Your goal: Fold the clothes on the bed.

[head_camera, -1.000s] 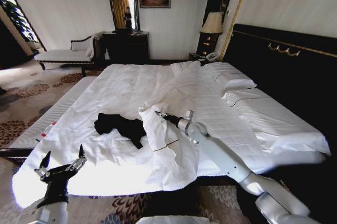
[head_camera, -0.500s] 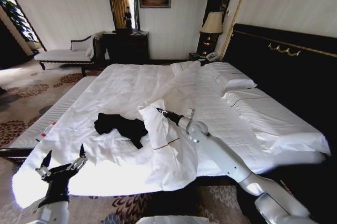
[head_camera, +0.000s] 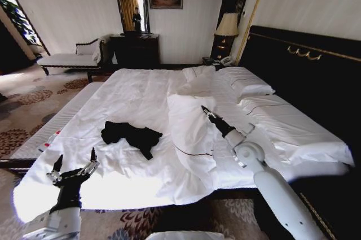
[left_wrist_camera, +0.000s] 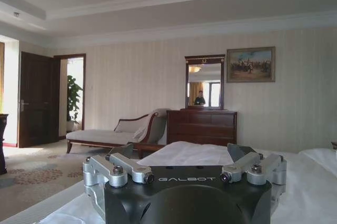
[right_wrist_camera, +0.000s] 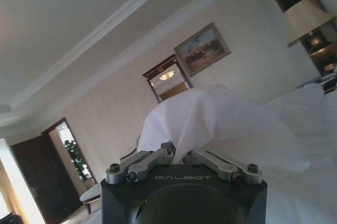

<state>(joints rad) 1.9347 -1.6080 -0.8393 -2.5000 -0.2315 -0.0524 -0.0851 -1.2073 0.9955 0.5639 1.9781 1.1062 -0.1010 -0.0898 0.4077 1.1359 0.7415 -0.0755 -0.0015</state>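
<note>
The clothes, a crumpled black T-shirt [head_camera: 131, 135], lie on the near left part of the bed [head_camera: 135, 90]. My right gripper [head_camera: 205, 109] is to the right of the shirt, above the bed's middle. It is shut on a raised fold of white bedding [head_camera: 189, 130]. In the right wrist view that white bedding [right_wrist_camera: 210, 118] bunches up out of the closed right gripper [right_wrist_camera: 181, 156]. My left gripper [head_camera: 73, 168] hovers open at the bed's near left corner, apart from the shirt. In the left wrist view the left gripper [left_wrist_camera: 184, 166] has nothing between its spread fingers.
Pillows [head_camera: 248, 87] lie along the tall dark headboard [head_camera: 304, 65] on the right. A chaise bench [head_camera: 67, 58], a dark dresser with a mirror [head_camera: 134, 48] and a lamp [head_camera: 227, 25] stand by the far wall. Patterned carpet [head_camera: 28, 104] lies left of the bed.
My right gripper has swung to the right and farther back, dragging the white bedding fold away from the black shirt. My left gripper has shifted slightly right and up.
</note>
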